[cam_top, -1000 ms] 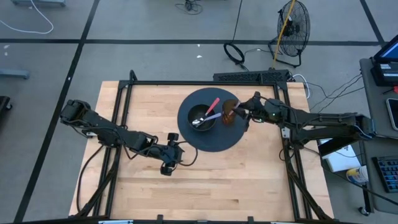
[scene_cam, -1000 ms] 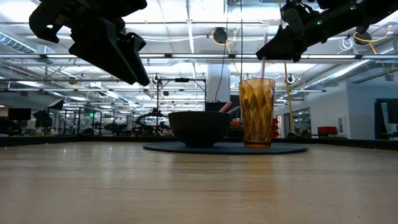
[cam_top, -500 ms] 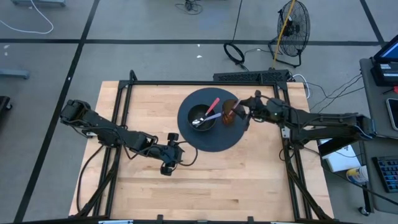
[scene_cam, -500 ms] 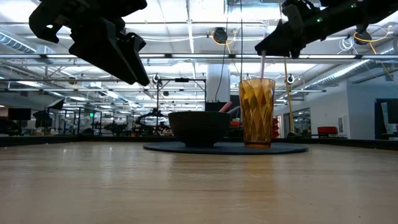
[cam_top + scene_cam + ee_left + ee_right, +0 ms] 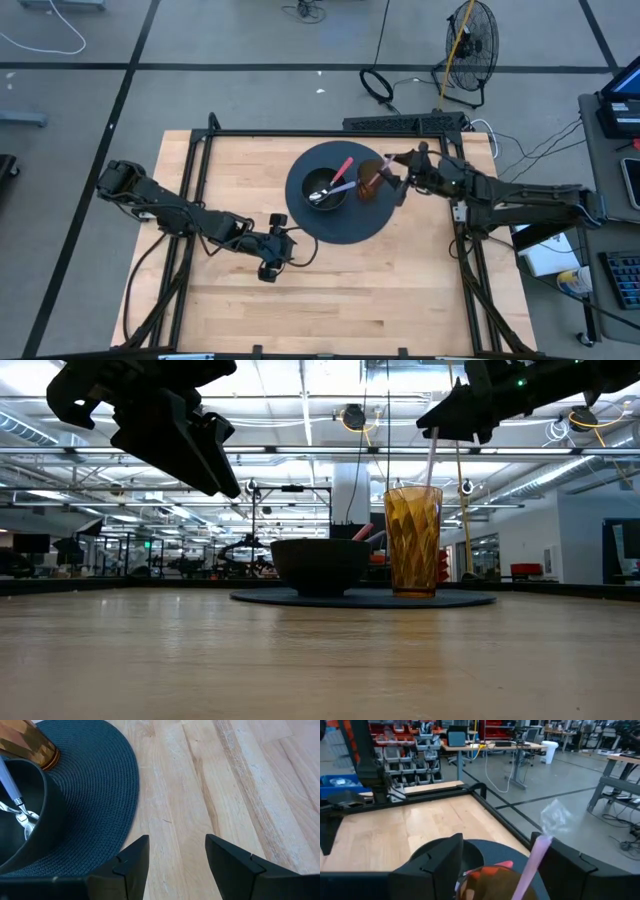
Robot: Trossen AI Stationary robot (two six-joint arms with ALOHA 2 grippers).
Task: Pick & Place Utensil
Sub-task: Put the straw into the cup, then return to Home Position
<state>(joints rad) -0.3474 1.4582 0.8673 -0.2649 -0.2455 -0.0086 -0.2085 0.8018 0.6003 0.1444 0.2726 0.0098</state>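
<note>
An amber cup point(image 5: 369, 185) and a black bowl point(image 5: 325, 190) stand on a round dark placemat point(image 5: 340, 225). A pink-handled utensil point(image 5: 431, 455) stands in the cup, its handle point(image 5: 537, 857) leaning on the rim. My right gripper point(image 5: 393, 175) hovers open just above the cup, fingers on either side of the handle's top point(image 5: 434, 432), without a hold. The bowl holds a spoon point(image 5: 318, 195) and one more utensil, whose handles point(image 5: 342, 168) lean on its rim. My left gripper point(image 5: 280, 245) waits open above bare wood, near the mat's left edge.
The mat point(image 5: 100, 785) with the bowl point(image 5: 25, 820) and the cup's base point(image 5: 30, 745) lies ahead of my left gripper point(image 5: 177, 855). Bare wood point(image 5: 380, 280) spreads over the table's near half. A black frame rail point(image 5: 300, 133) runs along the far edge.
My right gripper has opened and let go of the pink-handled utensil, drawing slightly up and toward the table's right edge. The utensil, upright in the cup before, now leans on the rim.
</note>
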